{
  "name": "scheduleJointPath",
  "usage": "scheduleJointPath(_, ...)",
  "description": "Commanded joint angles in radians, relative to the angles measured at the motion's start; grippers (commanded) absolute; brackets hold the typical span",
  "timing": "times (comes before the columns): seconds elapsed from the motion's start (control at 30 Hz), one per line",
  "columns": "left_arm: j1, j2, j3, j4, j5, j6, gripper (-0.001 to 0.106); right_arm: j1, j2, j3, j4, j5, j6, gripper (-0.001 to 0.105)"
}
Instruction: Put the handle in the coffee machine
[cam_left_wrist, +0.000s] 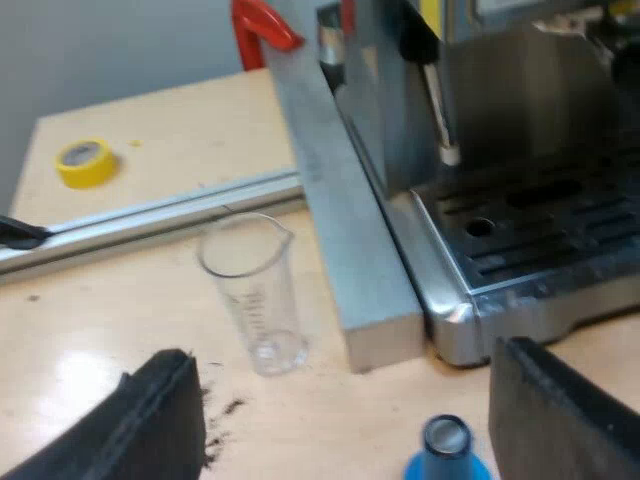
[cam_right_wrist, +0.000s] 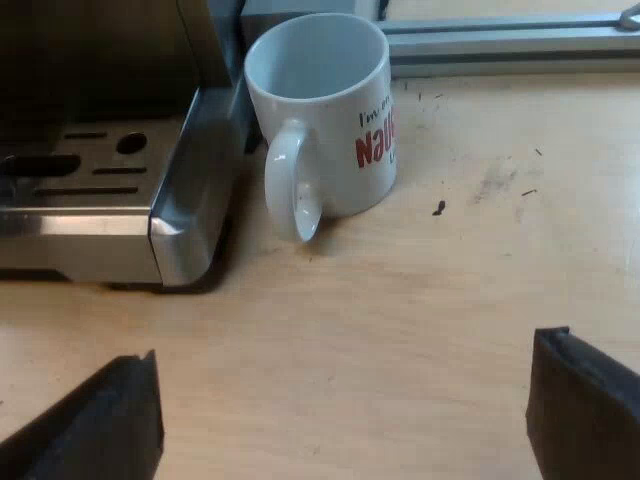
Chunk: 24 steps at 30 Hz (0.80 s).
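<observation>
Both claws gape empty: left gripper (cam_left_wrist: 345, 355) over the blue tamper (cam_left_wrist: 447, 440), right gripper (cam_right_wrist: 348, 348) near the mug (cam_right_wrist: 340, 170). Red tip (cam_left_wrist: 265, 25) beside the espresso machine (cam_left_wrist: 520, 250) is a clamp, not the handle; reaching risks toppling the measuring glass (cam_left_wrist: 255, 290).

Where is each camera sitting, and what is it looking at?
Left wrist view: rides on the left arm, looking down past the open left gripper at the measuring glass, blue tamper and espresso machine.
Right wrist view: rides on the right arm, looking down past the open right gripper at the white mug beside the machine.
Shared: both see the espresso machine and the wooden table.
</observation>
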Motion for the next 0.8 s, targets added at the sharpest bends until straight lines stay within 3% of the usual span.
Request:
scheduleJointPath(0.03,0.000,-0.137,0.016,-0.019,0.009,-0.014,0.062,-0.002,-0.045,0.009,0.058,-0.007,0.000,0.075)
scheduleJointPath(0.33,0.000,-0.136,0.074,-0.030,0.009,-0.014,0.062,-0.002,-0.045,0.009,0.063,-0.004,0.000,0.075)
scheduleJointPath(0.8,0.003,-0.136,0.076,-0.036,0.009,-0.014,0.062,-0.002,-0.045,0.009,0.063,-0.004,0.000,0.075)
